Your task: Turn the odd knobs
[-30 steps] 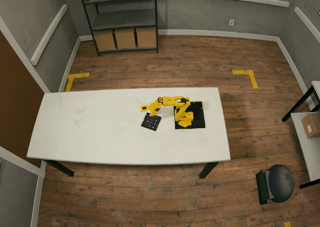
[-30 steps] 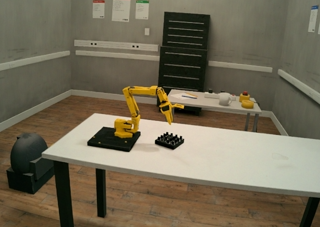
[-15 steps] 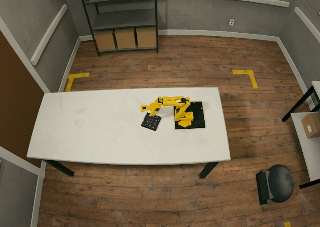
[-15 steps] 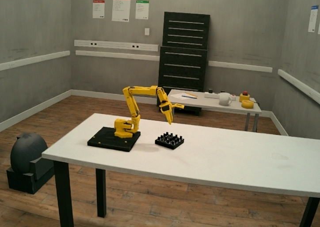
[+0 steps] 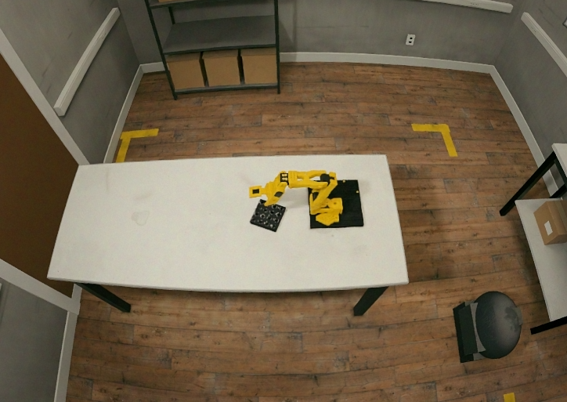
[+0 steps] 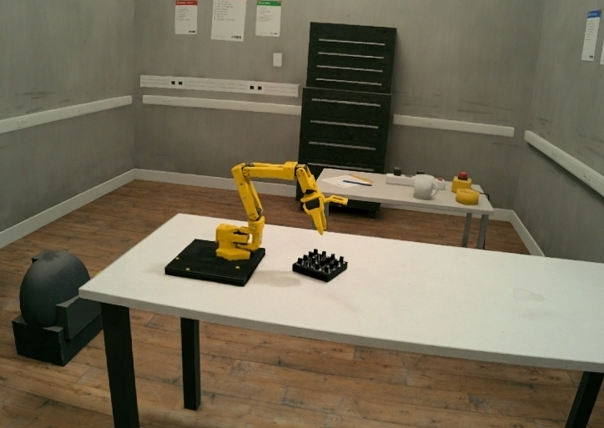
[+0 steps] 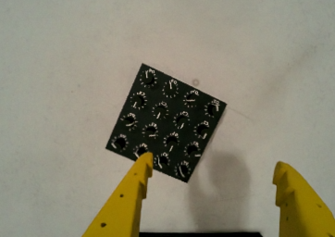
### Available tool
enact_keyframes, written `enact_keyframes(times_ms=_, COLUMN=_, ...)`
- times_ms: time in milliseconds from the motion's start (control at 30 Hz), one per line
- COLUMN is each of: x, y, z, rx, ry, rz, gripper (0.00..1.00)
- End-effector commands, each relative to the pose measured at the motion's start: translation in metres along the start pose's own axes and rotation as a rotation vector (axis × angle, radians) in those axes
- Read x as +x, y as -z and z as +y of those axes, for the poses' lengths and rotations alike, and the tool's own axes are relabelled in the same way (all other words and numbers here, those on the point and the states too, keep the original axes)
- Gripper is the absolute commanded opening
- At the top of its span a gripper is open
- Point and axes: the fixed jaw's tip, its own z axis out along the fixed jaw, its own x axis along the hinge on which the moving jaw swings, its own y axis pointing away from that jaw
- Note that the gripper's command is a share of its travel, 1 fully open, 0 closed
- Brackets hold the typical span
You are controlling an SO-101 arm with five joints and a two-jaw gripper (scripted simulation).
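Note:
The black knob box (image 5: 263, 224) (image 6: 312, 274) (image 7: 125, 106) lies turned at an angle on the white table. In the wrist view its white pointers show, but the labels are too blurred to read surely. In the row farthest from the fingers, the third knob from the left (image 7: 190, 99) points left; the first two point up. In the row second nearest the fingers, the third knob (image 7: 171, 140) points down, the others more to the lower right. The nearest row's pointers point different ways, though one knob is partly hidden. My gripper (image 5: 259, 197) (image 6: 334, 217) (image 7: 214, 163) is open and empty, above the box.
The arm's black base plate (image 5: 350, 214) (image 6: 204, 273) stands on the table (image 5: 183, 250) (image 6: 439, 310), beside the knob box. A side table (image 6: 390, 196) with a mug (image 6: 424, 188) and a tape roll (image 6: 467, 196) stands beyond the table.

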Motion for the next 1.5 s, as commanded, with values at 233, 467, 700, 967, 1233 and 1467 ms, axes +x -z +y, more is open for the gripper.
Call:
enact_keyframes(times_ms=233, x=-0.003, y=-0.001, z=-0.001, rx=0.002, ry=-0.014, rz=-0.007, gripper=0.40)
enact_keyframes(times_ms=467, x=-0.003, y=-0.001, z=-0.001, rx=0.002, ry=-0.014, rz=-0.007, gripper=0.40)
enact_keyframes(times_ms=700, x=-0.003, y=-0.001, z=-0.001, rx=0.002, ry=-0.014, rz=-0.007, gripper=0.40)
enact_keyframes(times_ms=967, x=0.003, y=-0.002, z=0.000, rx=-0.002, ry=0.000, rz=0.022, gripper=0.40)
enact_keyframes(times_ms=1233, x=0.025, y=-0.015, z=0.001, rx=-0.007, ry=0.000, rz=0.187, gripper=0.40)
enact_keyframes(times_ms=1467, x=0.044, y=-0.022, z=0.002, rx=-0.011, ry=0.000, rz=0.319, gripper=0.40)
